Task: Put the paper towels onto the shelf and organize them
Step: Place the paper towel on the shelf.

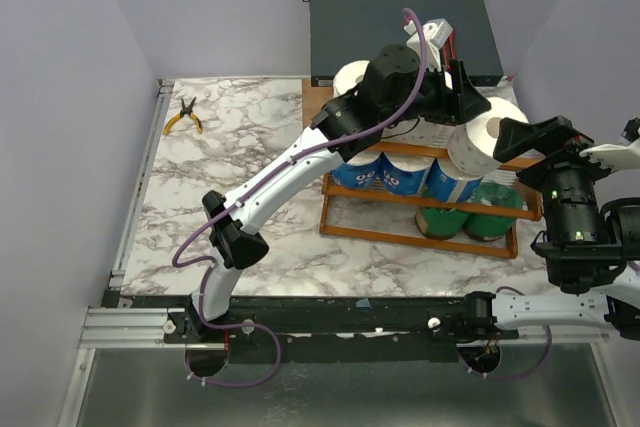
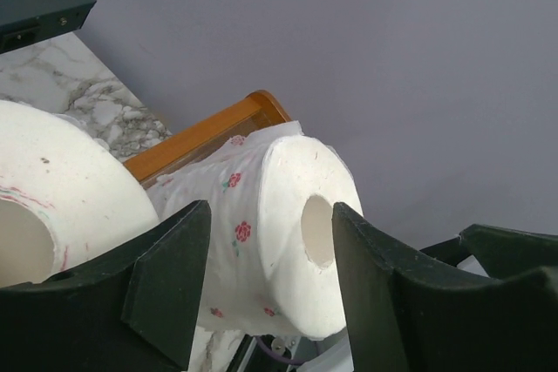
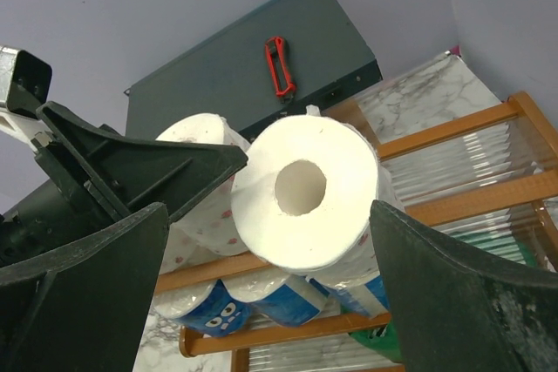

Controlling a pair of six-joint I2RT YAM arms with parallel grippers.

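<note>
The shelf (image 1: 420, 237) stands at the right of the marble table; it also shows in the right wrist view (image 3: 453, 128). A bare white paper towel roll (image 1: 485, 137) lies on its top tier, and a second white roll (image 1: 350, 77) lies further left. Blue-wrapped rolls (image 1: 385, 175) fill the middle tier and green-wrapped rolls (image 1: 475, 222) the bottom. My left gripper (image 1: 465, 87) is open over the top tier, its jaws just left of the rose-printed white roll (image 2: 261, 233). My right gripper (image 1: 575, 142) is open and empty, facing that roll's end (image 3: 305, 189) from the right.
A flat dark grey box (image 1: 400, 17) lies behind the shelf, with a red tool (image 3: 277, 65) on it. Yellow-handled pliers (image 1: 183, 115) lie at the far left of the table. Purple-grey walls close in on both sides.
</note>
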